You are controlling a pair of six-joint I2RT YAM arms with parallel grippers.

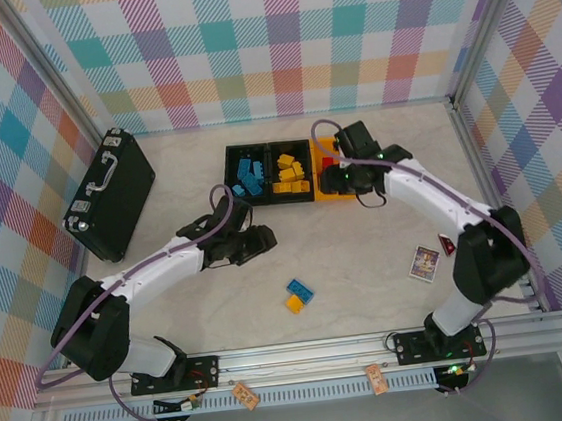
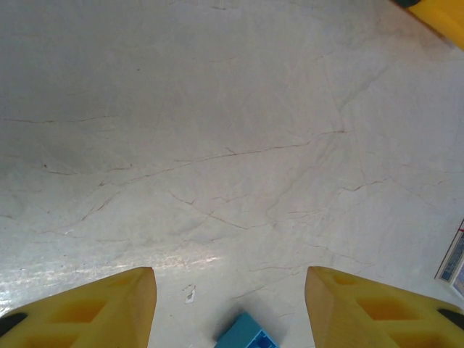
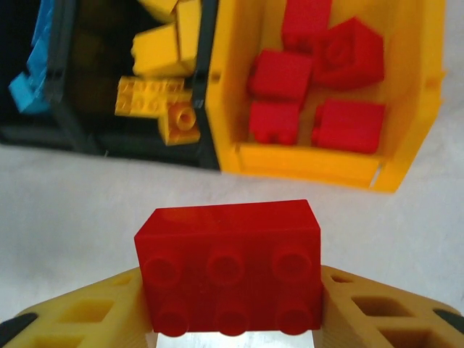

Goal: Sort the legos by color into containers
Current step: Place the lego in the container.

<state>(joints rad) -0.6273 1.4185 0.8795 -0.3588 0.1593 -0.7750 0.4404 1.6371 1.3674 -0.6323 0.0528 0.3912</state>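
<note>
Delivery step: right gripper clamps 1 red brick close beside the yellow-orange bin, right end of the row. Next move: advance over the bin, then release. Left gripper is spread empty above a blue brick.

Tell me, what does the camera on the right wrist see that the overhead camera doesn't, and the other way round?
Right wrist, up close: a red brick with six studs, clamped in the right gripper, and several red bricks lying in the yellow bin.
Overhead, wider: the left gripper, a black briefcase, a printed card, and a blue brick beside a yellow brick loose on the table.
Shared: the row of bins, with yellow bricks in the middle black bin and blue bricks beyond.
</note>
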